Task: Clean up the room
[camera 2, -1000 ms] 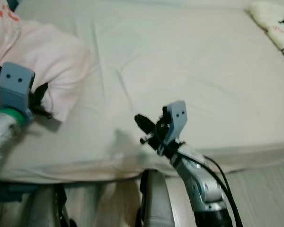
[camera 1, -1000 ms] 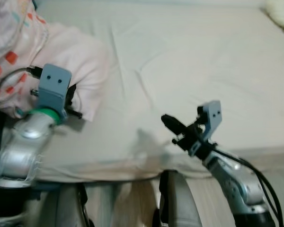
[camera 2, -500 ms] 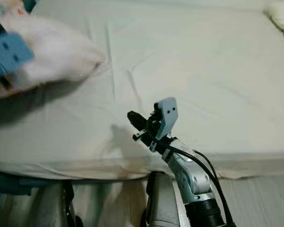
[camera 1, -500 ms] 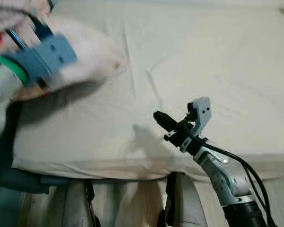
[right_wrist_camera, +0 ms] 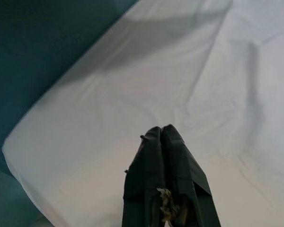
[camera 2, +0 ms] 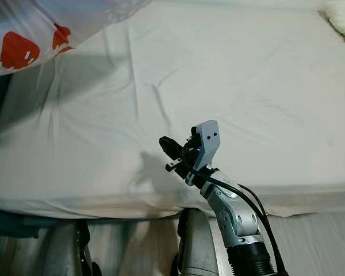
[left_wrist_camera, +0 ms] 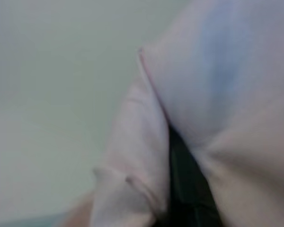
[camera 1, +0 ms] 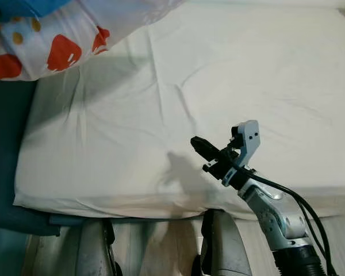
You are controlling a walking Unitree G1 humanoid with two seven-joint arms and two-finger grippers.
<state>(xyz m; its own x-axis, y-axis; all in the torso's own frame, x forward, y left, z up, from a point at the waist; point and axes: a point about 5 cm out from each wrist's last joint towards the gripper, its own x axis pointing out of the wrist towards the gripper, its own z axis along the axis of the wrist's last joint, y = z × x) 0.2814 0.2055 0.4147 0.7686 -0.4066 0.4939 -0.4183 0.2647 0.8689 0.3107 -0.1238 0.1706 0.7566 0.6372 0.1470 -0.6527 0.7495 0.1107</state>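
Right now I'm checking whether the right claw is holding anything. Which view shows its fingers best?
The right wrist view: the right claw has its two black fingers pressed together, with nothing between them, above the bed sheet. Both eye views show it small and side-on.

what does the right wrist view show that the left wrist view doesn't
Right wrist view alone: the right gripper with its fingers shut and bare, over the white bed sheet, whose corner meets a dark teal bed frame. Left wrist view alone: blurred, close-up pale pink fabric folded around a dark fingertip. Shared: pale bedding fabric; otherwise little overlaps.
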